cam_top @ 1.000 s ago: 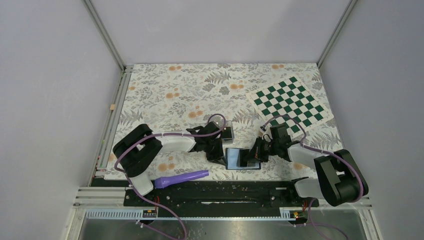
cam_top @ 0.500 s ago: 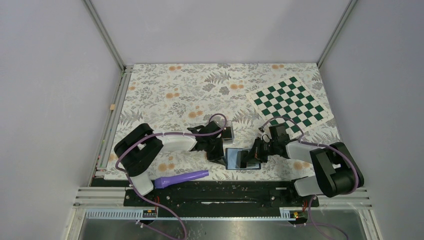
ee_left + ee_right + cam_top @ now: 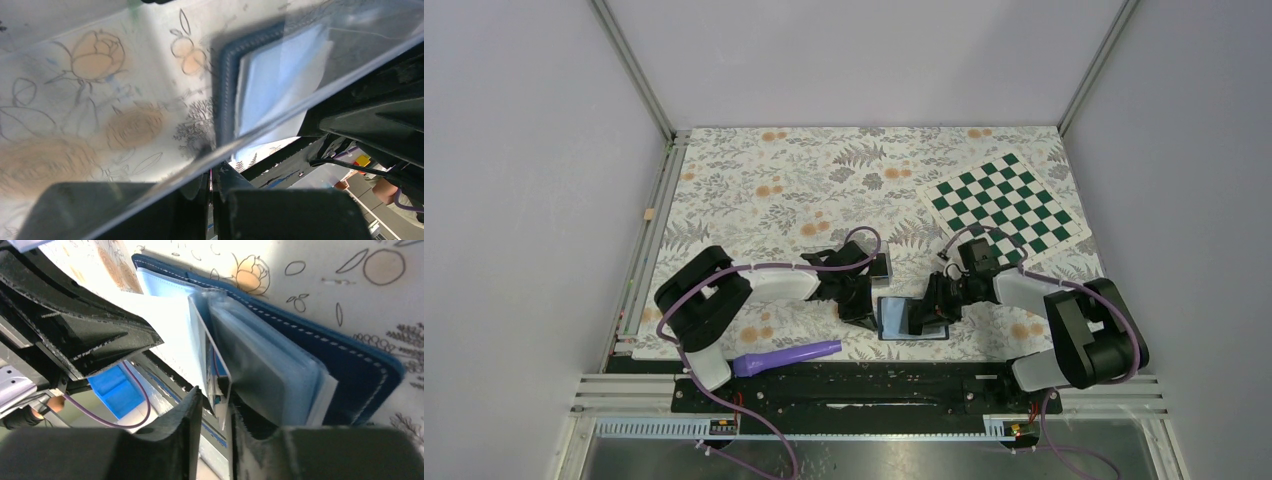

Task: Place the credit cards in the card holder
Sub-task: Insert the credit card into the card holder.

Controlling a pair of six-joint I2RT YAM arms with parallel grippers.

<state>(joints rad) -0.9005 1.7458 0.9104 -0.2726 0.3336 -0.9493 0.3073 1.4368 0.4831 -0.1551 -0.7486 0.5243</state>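
R gripper (image 3: 215, 402) is opening around a card (image 3: 220, 385) standing edge-on among the holder (image 3: 350, 365) sleeves, fingers slightly apart. L gripper (image 3: 212, 180) is clamping a clear sleeve (image 3: 150, 100) (fingers all but touching). Both forearms are reaching inward, low. Holder is lying open btwn them, long axis left-right, by the table's (image 3: 754, 180) near edge.

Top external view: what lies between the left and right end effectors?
The open navy card holder lies between the left end effector and right end effector, top view.

One navy blue fold-over card holder (image 3: 892, 318) out there, one thin rectangular credit card (image 3: 216, 371) showing, one clear plastic piece (image 3: 165, 75), one purple cylindrical tool (image 3: 786, 356), and one green-and-white checkered board (image 3: 1004, 205).
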